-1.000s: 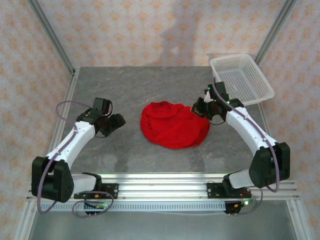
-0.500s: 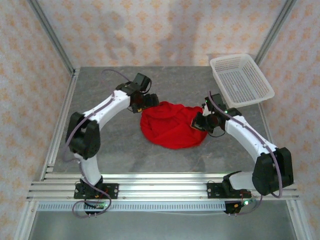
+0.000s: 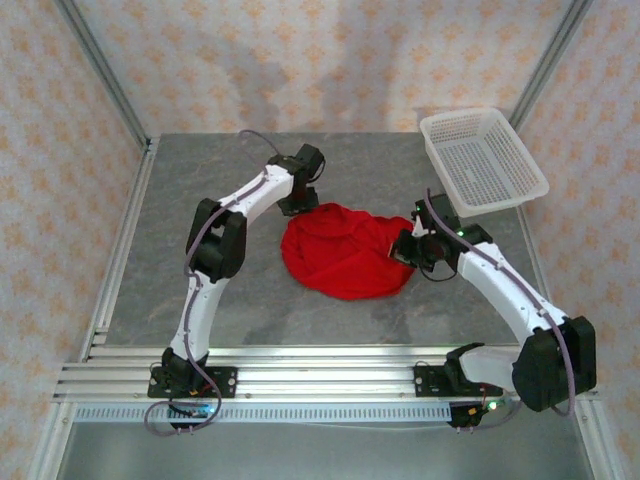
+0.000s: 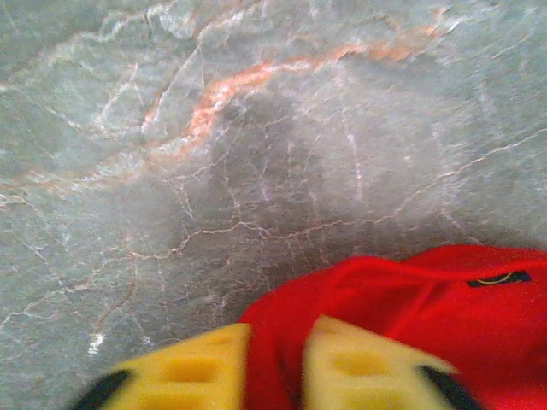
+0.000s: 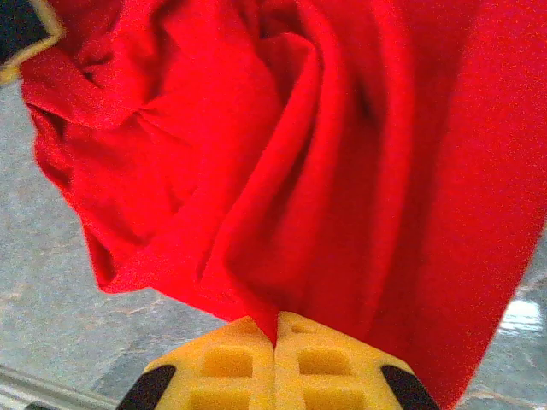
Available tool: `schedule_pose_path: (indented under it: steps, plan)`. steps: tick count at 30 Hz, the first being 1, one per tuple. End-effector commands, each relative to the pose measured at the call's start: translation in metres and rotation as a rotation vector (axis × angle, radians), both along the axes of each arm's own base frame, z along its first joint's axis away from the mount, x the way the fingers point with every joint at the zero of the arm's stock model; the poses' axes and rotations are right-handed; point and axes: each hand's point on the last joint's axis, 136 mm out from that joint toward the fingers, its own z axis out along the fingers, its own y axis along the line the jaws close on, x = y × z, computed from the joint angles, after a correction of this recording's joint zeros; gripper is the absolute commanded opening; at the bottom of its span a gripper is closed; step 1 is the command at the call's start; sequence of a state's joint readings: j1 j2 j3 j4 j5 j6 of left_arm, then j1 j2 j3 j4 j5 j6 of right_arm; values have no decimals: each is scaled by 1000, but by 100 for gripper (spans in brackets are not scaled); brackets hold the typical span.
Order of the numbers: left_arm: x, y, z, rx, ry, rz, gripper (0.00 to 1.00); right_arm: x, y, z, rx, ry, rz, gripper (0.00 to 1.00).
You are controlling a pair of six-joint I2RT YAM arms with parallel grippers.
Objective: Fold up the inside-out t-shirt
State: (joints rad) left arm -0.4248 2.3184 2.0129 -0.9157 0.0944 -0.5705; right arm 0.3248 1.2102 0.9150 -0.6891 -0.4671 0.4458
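The inside-out t-shirt (image 3: 345,255) lies in a crumpled bright red heap at the middle of the grey table. My left gripper (image 3: 300,197) is at the heap's far left edge. In the left wrist view its yellow fingers (image 4: 205,367) are closing on a fold of the t-shirt (image 4: 444,316), and a small black label (image 4: 496,278) shows on the fabric. My right gripper (image 3: 405,246) is at the heap's right edge. In the right wrist view the gripper (image 5: 275,329) is shut on a pinched ridge of the t-shirt (image 5: 299,154), which hangs in folds in front of it.
A white mesh basket (image 3: 483,158) stands at the table's far right corner, beyond the right arm. Bare marbled tabletop (image 3: 200,290) lies left of the shirt and in front of it. Metal frame rails (image 3: 310,365) run along the near edge.
My left arm has swung from the table's left side to the shirt's far left edge and is closing its jaws on the fabric. The right gripper has kept its grip, shifting slightly.
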Motion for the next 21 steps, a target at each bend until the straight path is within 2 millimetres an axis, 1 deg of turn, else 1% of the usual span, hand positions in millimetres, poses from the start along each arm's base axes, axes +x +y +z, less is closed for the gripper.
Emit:
schedule_pose_path:
  steps: [1,3,4,5,6,8,9,10,11,13,14,16,17,18,19,21]
  plan:
    - [4,10,70,8,-98,-36,0,-25,-41,-26,-186,52,-100,4]
    - [1,8,104,-42,-158,-42,0,-43,-54,-50,-236,90,-121,5]
    - [-4,5,123,-84,-197,-57,0,-52,-56,-62,-240,113,-112,6]
    - [-8,3,135,-115,-219,-64,0,-58,-57,-68,-242,130,-107,9]
    - [-14,-1,145,-154,-237,-79,0,-61,-58,-70,-247,140,-100,12]
    - [-27,-3,154,-190,-251,-95,0,-53,-57,-58,-252,101,-93,19]
    - [-35,-2,158,-197,-258,-101,0,-40,-53,-42,-240,38,-82,24]
    - [-41,-1,160,-201,-260,-106,0,-31,-49,-30,-230,-8,-70,27]
    - [-48,-1,159,-205,-258,-116,0,-17,-42,-13,-211,-76,-50,31]
    - [-58,-4,159,-236,-257,-135,0,10,-22,19,-172,-216,8,41]
    - [-62,-6,159,-251,-258,-146,0,20,-11,32,-154,-268,31,45]
    - [-69,-11,160,-273,-260,-173,0,42,18,59,-87,-359,92,54]
    - [-71,-12,160,-275,-260,-181,0,52,29,62,-71,-368,114,57]
    - [-73,-13,160,-276,-258,-190,0,66,46,69,-62,-380,147,59]
    - [-75,-14,161,-274,-257,-196,0,74,54,70,-68,-382,168,60]
    - [-76,-14,164,-270,-265,-197,0,93,77,69,-98,-367,233,61]
